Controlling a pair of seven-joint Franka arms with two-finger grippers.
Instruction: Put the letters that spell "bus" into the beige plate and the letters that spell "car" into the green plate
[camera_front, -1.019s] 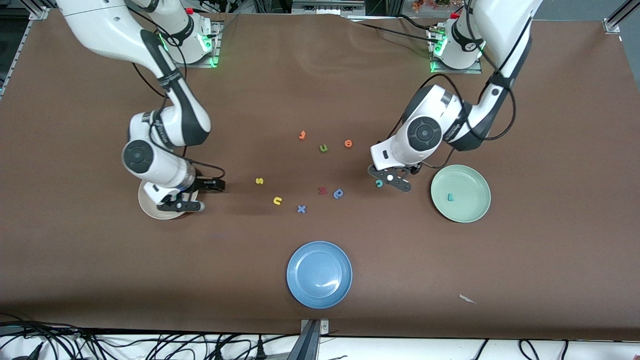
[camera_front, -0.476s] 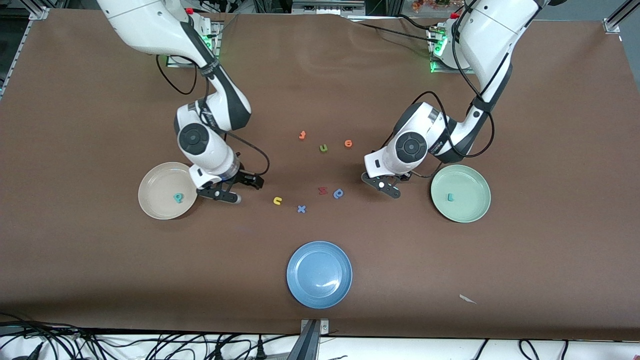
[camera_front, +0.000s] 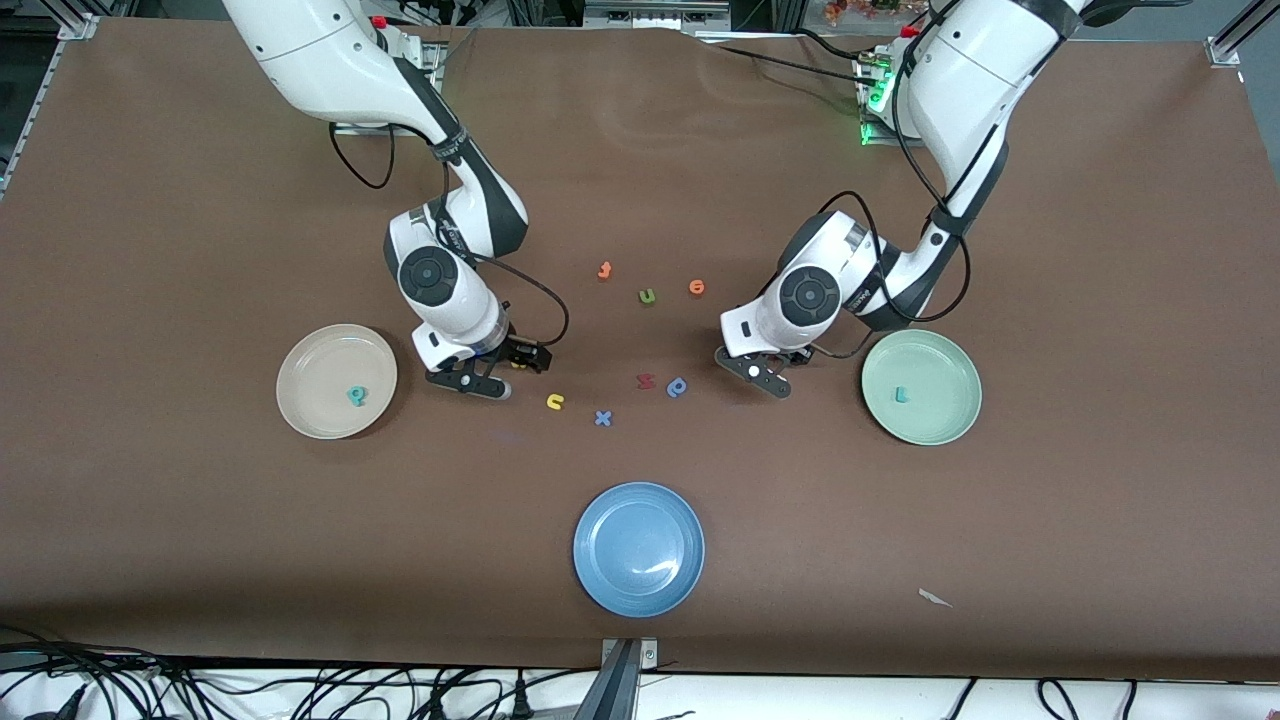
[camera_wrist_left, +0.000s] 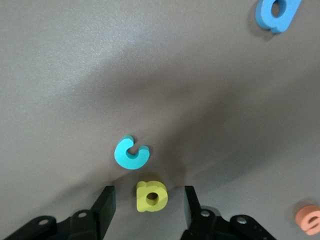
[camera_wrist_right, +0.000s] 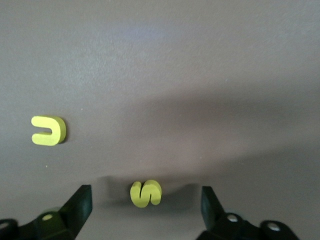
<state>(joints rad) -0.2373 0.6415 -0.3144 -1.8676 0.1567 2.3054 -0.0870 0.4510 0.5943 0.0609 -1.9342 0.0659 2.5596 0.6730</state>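
Note:
The beige plate (camera_front: 318, 372) holds a teal b-shaped letter (camera_front: 356, 396). The green plate (camera_front: 935, 415) holds a teal r (camera_front: 901, 394). My right gripper (camera_front: 503, 369) (camera_wrist_right: 146, 206) is low over the table beside the beige plate, open, with the yellow s (camera_wrist_right: 145, 193) lying between its fingers and touching neither. The yellow u (camera_front: 555, 401) (camera_wrist_right: 48, 130) lies close by. My left gripper (camera_front: 762, 372) (camera_wrist_left: 149, 207) is low beside the green plate, open around the yellow a (camera_wrist_left: 151, 196), with a gap on each side. The teal c (camera_wrist_left: 131, 153) lies just past the a.
A red letter (camera_front: 646, 381), a darker blue letter (camera_front: 677, 386) and a blue x (camera_front: 602, 418) lie between the grippers. An orange t (camera_front: 604, 270), a green u (camera_front: 647, 295) and an orange e (camera_front: 697, 287) lie nearer the bases. A blue plate (camera_front: 638, 549) sits near the front edge.
My right gripper left the beige plate, where the teal letter now lies, and moved to the yellow s. My left gripper shifted slightly over the a and c, its jaws narrowing.

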